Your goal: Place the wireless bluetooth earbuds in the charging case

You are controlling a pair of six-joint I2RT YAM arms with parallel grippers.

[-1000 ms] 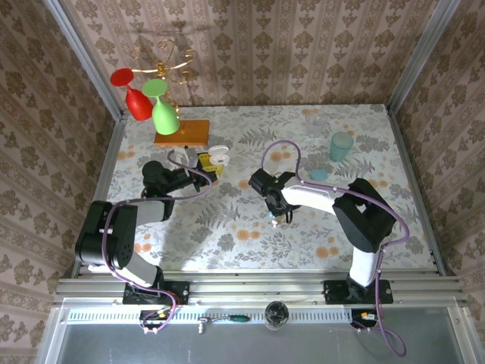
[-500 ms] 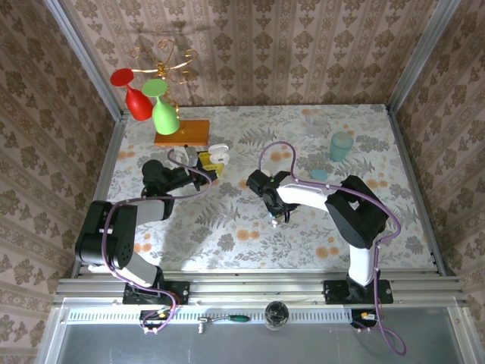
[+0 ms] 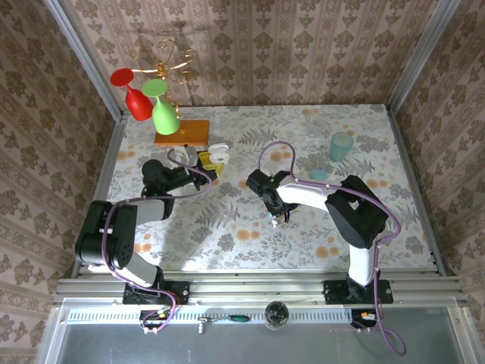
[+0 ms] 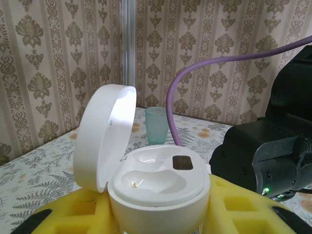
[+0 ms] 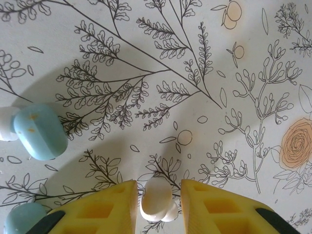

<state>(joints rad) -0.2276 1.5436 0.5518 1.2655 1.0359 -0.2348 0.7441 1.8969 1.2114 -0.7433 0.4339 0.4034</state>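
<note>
**Earbud between right pads; case held open on the left**

Floral-print tablecloth (image 3: 227, 239) boxed in by damask wallpaper; translucent teal plastic cup (image 3: 341, 145) at 2 o'clock on the table, with a light-blue oval object (image 3: 319, 174) just nearside of it.

Left gripper (image 3: 206, 164) at 10 o'clock; its yellow foam pads (image 4: 239, 204) are pressed to both sides of the white round plastic charging case (image 4: 158, 183), which sits upright with its hinged lid (image 4: 105, 136) swung open toward 9 o'clock in the left wrist view; moulded wells exposed; case also seen from above (image 3: 218, 155).

Right gripper (image 3: 277, 218) is near table centre, pointing down; in the right wrist view its fingers (image 5: 114, 209) are narrowly parted around a small white rounded earbud (image 5: 156, 199) lying on the cloth; cannot tell whether the pads touch it.

Two light-blue rounded pieces lie at 9 o'clock (image 5: 39, 131) and 8 o'clock (image 5: 19, 219) of that gripper (image 5: 158, 207), apart from the earbud.
</note>
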